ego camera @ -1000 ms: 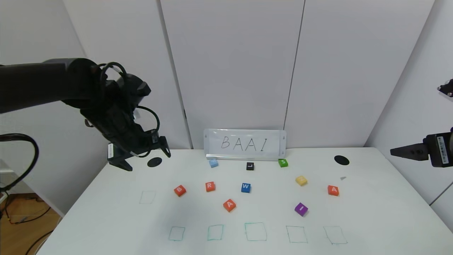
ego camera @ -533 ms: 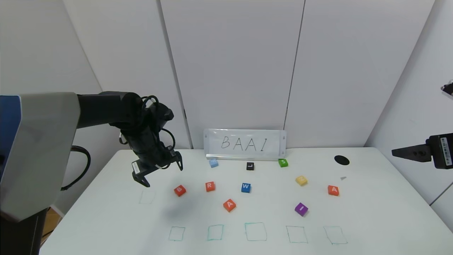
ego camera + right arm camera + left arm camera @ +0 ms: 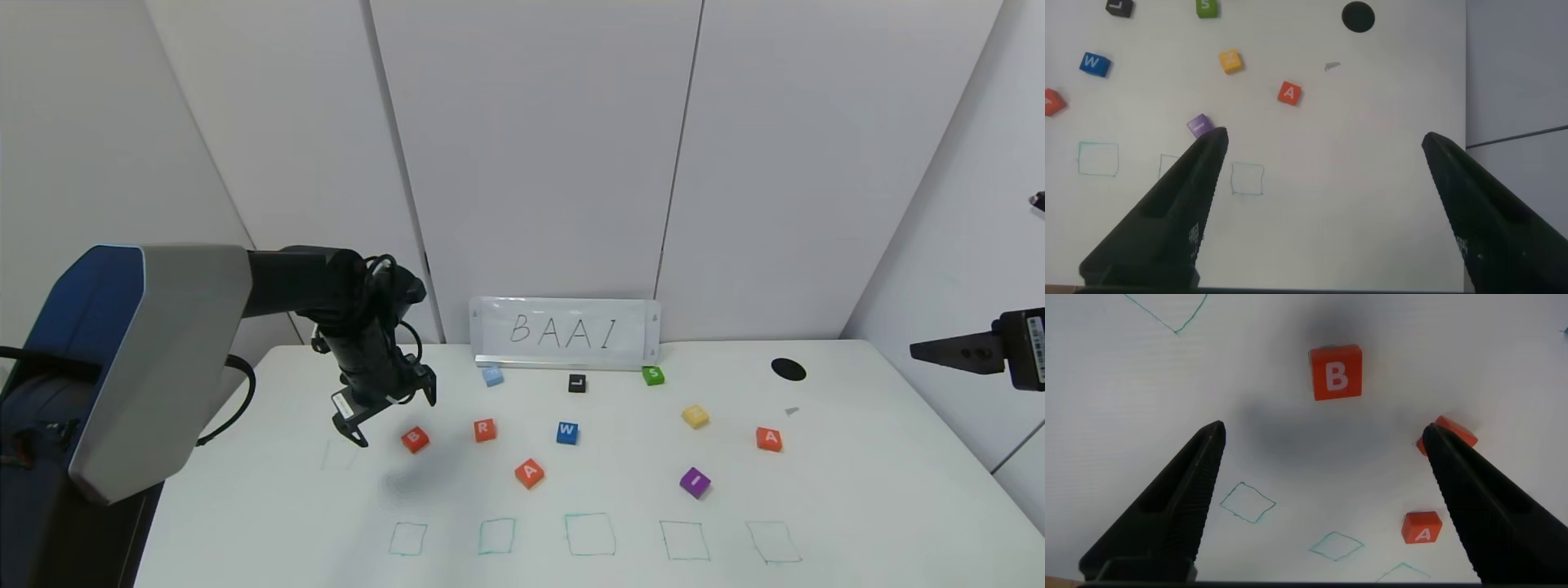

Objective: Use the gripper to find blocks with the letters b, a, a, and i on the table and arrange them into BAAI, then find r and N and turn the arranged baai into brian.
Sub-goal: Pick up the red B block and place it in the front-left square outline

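Observation:
On the white table lie orange-red blocks B, A and a second A, a purple I and the orange-red R. My left gripper is open and empty. It hovers above the table just left of B. In the left wrist view its gripper frames bare table, with B just beyond the fingertips, R partly behind one finger, and A. My right gripper is open and empty, raised off the table's right edge. Its wrist view shows I and A.
A BAAI sign stands at the back. Other blocks are a blue W, a black L, a green S, a yellow one and a light blue one. Several green-outlined squares line the front.
My left arm has swung right and down from the table's back left corner to just beside the B block, jaws still open. The right gripper has barely moved. No block has moved.

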You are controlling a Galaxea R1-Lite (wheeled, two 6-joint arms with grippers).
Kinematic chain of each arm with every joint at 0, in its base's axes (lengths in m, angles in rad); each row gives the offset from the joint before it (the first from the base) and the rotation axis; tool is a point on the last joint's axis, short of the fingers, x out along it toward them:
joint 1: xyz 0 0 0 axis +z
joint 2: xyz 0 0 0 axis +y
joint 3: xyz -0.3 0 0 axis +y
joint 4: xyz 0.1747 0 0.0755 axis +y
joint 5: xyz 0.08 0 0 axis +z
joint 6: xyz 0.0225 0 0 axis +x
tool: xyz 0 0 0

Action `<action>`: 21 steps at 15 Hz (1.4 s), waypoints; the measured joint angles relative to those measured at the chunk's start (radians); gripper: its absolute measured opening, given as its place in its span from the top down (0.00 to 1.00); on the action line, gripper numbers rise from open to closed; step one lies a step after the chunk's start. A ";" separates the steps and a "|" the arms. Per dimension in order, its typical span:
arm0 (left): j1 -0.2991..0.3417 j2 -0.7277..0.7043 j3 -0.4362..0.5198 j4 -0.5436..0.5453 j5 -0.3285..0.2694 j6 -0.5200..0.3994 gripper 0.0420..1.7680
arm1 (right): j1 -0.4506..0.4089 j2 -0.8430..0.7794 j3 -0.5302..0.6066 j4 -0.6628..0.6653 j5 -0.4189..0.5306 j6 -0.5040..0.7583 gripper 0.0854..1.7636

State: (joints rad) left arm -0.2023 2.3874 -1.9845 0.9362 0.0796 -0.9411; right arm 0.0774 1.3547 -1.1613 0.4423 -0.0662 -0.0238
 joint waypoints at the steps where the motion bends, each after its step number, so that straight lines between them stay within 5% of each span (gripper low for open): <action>1: 0.000 0.010 0.001 -0.007 0.014 -0.012 0.03 | 0.000 -0.001 0.000 0.001 0.000 0.000 0.03; 21: -0.034 0.083 0.087 -0.184 0.116 -0.126 0.03 | 0.009 -0.009 0.016 -0.005 -0.001 -0.013 0.03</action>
State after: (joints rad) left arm -0.2366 2.4709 -1.8972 0.7519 0.1953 -1.0672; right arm 0.0864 1.3460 -1.1457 0.4374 -0.0677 -0.0368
